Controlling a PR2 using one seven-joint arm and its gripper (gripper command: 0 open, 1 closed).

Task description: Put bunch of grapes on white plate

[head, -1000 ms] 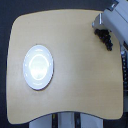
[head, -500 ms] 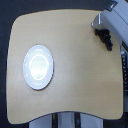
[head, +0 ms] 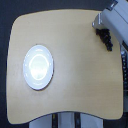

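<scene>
While under the hand point(head: 106, 42), grapes point(head: 104, 37) well apart from white plate point(head: 38, 67).

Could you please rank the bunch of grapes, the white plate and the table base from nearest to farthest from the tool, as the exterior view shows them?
1. bunch of grapes: the dark cluster right at the tool, upper right of the view.
2. white plate: on the table's left side.
3. table base: bottom edge.

No visible change vs the earlier pics. Arm point(head: 114, 19) sits at the same spot, top corner on the exterior view's right; dark grapes point(head: 105, 38) hang under it as before. Plate point(head: 38, 67) hasn't shifted on the surface point(head: 80, 75).
</scene>
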